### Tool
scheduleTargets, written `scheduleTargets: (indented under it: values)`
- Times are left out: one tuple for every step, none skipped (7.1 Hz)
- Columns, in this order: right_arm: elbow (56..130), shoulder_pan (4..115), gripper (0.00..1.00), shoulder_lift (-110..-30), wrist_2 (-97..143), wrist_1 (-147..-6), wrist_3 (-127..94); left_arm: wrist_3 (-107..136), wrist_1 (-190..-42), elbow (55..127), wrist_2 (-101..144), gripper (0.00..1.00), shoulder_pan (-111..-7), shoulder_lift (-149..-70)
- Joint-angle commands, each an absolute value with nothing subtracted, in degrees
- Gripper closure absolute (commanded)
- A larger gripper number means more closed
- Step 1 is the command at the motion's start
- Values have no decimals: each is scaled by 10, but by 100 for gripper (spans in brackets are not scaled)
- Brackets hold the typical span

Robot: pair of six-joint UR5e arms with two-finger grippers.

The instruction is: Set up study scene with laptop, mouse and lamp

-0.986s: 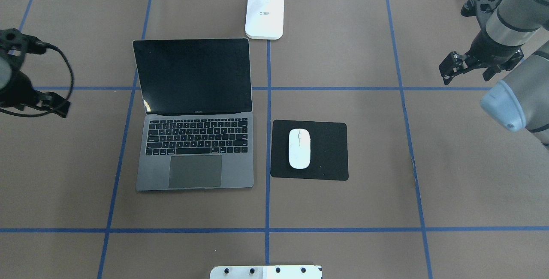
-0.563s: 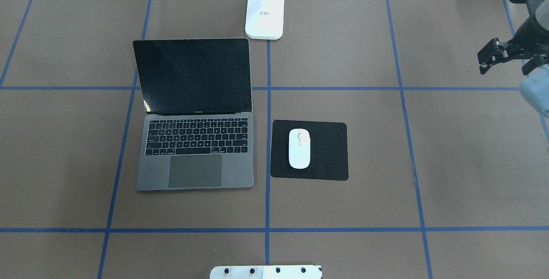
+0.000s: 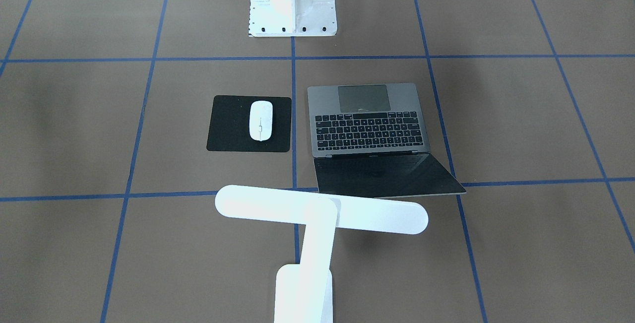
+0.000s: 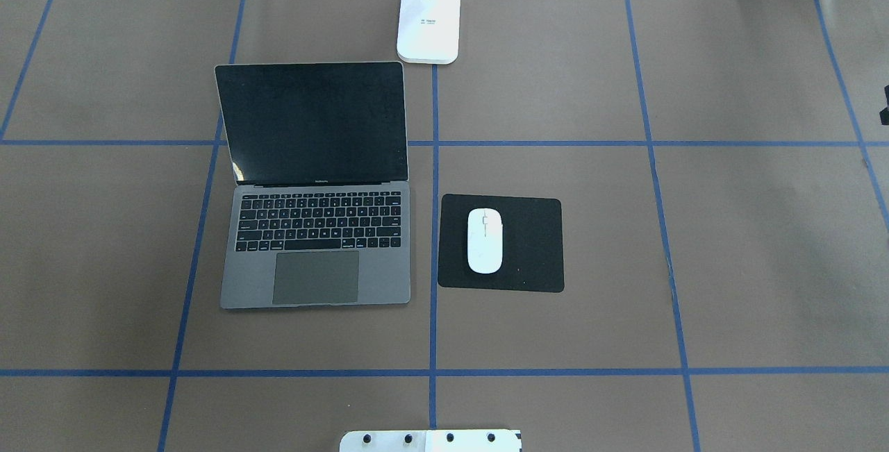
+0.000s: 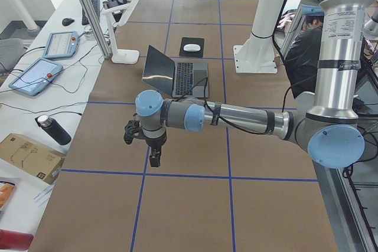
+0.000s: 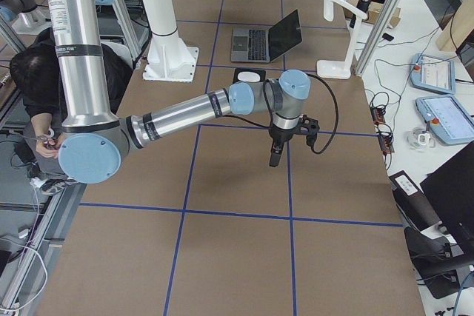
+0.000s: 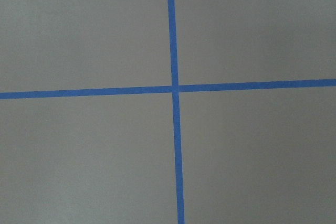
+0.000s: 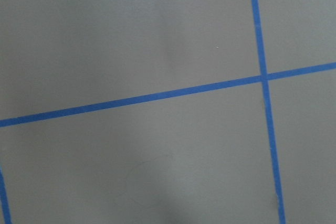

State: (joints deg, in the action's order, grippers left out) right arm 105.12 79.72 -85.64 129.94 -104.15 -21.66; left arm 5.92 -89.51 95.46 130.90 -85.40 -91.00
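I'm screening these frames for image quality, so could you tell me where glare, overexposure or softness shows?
Overhead exterior: a small bright glint sits at the lower-left screen corner of the laptop; the strip along the top edge is blown out. Exterior front-facing: the lamp head is washed out to featureless white. Wrist views: soft, only brown paper and blue tape.

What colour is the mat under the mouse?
Plain black; the mat under the white mouse shows best in the overhead view.

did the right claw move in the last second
Yes. In the overhead view the right claw has slid rightward past the rightmost blue tape line; only a sliver shows at the edge.
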Motion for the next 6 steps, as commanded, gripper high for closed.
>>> scheduleTargets:
  values:
    - [1053,852,0,-904,1314,-1041,-143,56,-900,927,1308,0,-858,-909]
    - [1054,873,0,-921,1314,-1041,-128,57,-906,929,1308,0,-859,-910]
    - [1053,893,0,-936,1314,-1041,-91,57,-906,932,1310,0,-870,-909]
    - [1053,903,0,-947,1315,-1041,-70,57,-899,944,1311,0,-885,-909]
    - [1052,906,0,-954,1316,-1041,-68,57,-898,946,1310,0,-887,-908]
    - [1052,914,0,-958,1316,-1041,-65,56,-899,946,1311,0,-888,-908]
